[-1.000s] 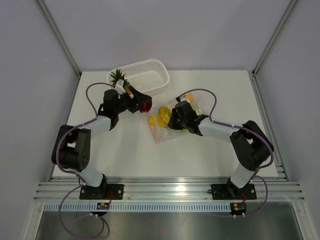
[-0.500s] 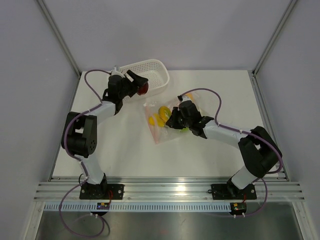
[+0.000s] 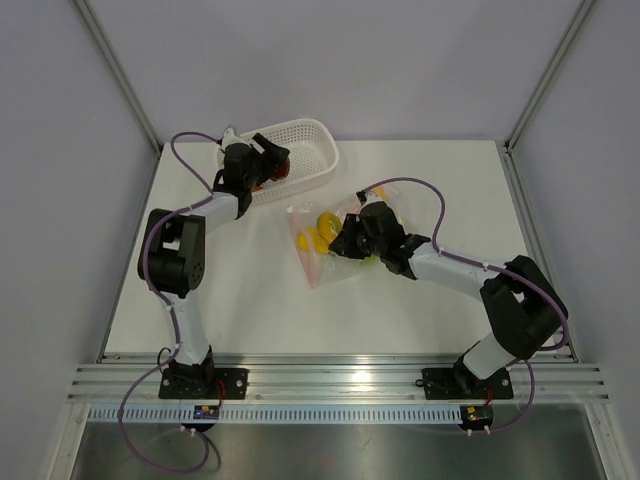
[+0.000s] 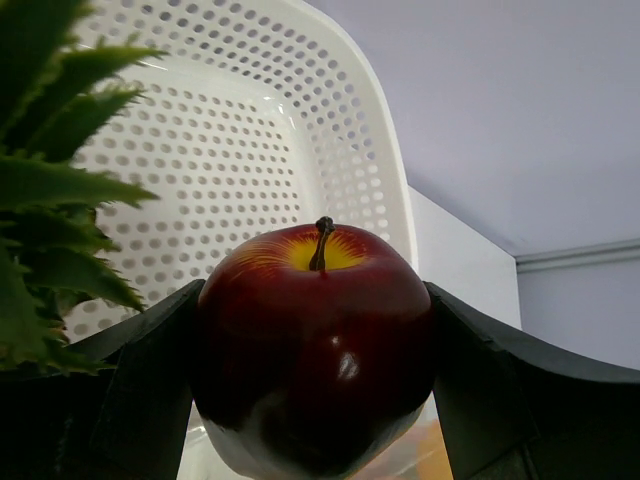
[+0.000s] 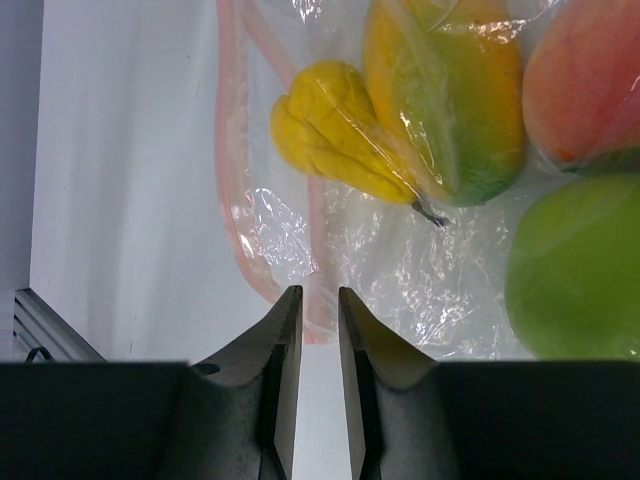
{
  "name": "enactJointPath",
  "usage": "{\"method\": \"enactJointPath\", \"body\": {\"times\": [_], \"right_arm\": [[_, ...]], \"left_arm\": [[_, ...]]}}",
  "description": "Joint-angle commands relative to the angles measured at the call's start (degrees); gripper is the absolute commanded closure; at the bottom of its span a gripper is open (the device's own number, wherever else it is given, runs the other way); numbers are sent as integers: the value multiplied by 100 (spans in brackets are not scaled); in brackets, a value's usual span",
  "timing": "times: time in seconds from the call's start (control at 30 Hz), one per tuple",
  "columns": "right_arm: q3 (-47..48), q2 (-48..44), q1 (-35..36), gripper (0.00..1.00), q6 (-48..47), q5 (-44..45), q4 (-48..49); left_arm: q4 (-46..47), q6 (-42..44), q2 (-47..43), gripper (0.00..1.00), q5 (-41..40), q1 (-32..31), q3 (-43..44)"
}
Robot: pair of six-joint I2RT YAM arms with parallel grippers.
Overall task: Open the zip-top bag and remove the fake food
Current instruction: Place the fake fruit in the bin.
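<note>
The zip-top bag point(image 3: 322, 255) lies flat mid-table, clear with a pink zip strip point(image 5: 228, 150). Fake food shows inside it: a yellow piece point(image 5: 330, 130), an orange-green fruit point(image 5: 445, 90), a green apple point(image 5: 580, 270) and a reddish fruit point(image 5: 585, 80). My right gripper point(image 5: 318, 292) point(image 3: 345, 243) is above the middle of the bag. Its jaws stand a narrow gap apart, with nothing between the tips. My left gripper point(image 4: 315, 400) point(image 3: 272, 166) is shut on a dark red apple point(image 4: 310, 300) over the white basket point(image 4: 250, 130). Pineapple leaves point(image 4: 50, 200) show beside it.
The white perforated basket point(image 3: 305, 145) stands at the back of the table, left of centre, under the left gripper. Grey walls enclose the table on three sides. The right arm's cable point(image 3: 410, 185) loops above the bag.
The left arm has carried the red apple back from beside the basket to over it. The right gripper has stayed at the bag, rising slightly.
</note>
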Motion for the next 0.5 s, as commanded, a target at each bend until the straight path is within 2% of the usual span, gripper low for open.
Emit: {"method": "enactJointPath", "body": {"times": [0.0, 0.23, 0.47], "right_arm": [[-35, -294, -18, 71, 93, -101, 256], [-70, -382, -18, 71, 84, -57, 256], [-79, -417, -18, 70, 67, -66, 248]], "left_arm": [[345, 304, 144, 35, -677, 17, 271], [389, 620, 285, 29, -837, 17, 315], [353, 700, 250, 13, -775, 17, 280]]}}
